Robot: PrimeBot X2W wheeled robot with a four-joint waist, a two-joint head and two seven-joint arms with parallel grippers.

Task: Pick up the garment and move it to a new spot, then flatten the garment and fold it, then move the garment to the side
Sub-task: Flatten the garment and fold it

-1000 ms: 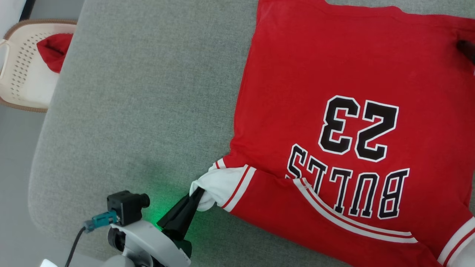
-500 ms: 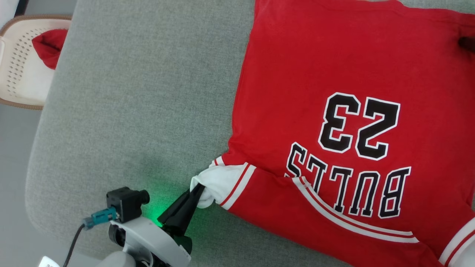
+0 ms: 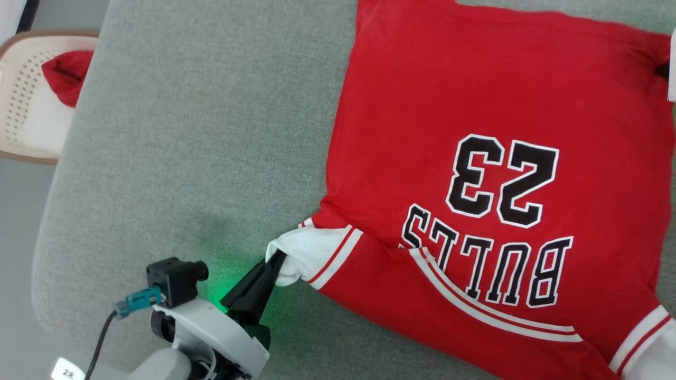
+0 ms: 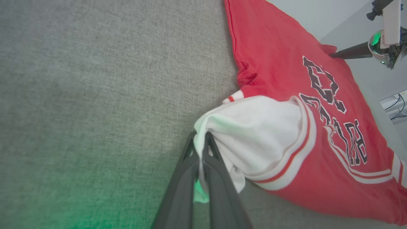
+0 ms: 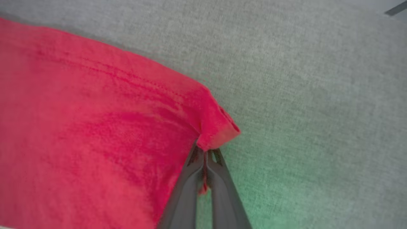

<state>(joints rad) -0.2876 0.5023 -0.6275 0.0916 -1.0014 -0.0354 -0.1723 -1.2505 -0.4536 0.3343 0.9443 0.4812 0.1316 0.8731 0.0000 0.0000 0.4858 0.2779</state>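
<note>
Jersey (image 3: 465,95): spread print-up on grey cushion (image 3: 185,132).
Your left pincer (image 4: 200,140): closed on white sleeve (image 4: 254,127) at 7 o'clock.
Your right pincer (image 5: 205,152): closed on red hem corner (image 5: 216,133).

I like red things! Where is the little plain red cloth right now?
In the head view, the small red cloth sits at the far upper left, inside the cream basket beside the grey cushion, far from the jersey.

The left gripper (image 4: 200,143) and right gripper (image 5: 206,152) each pinch 2 fingers (image 4: 219,178) together on the garment (image 3: 449,105), the right seemingly reaching far.
</note>
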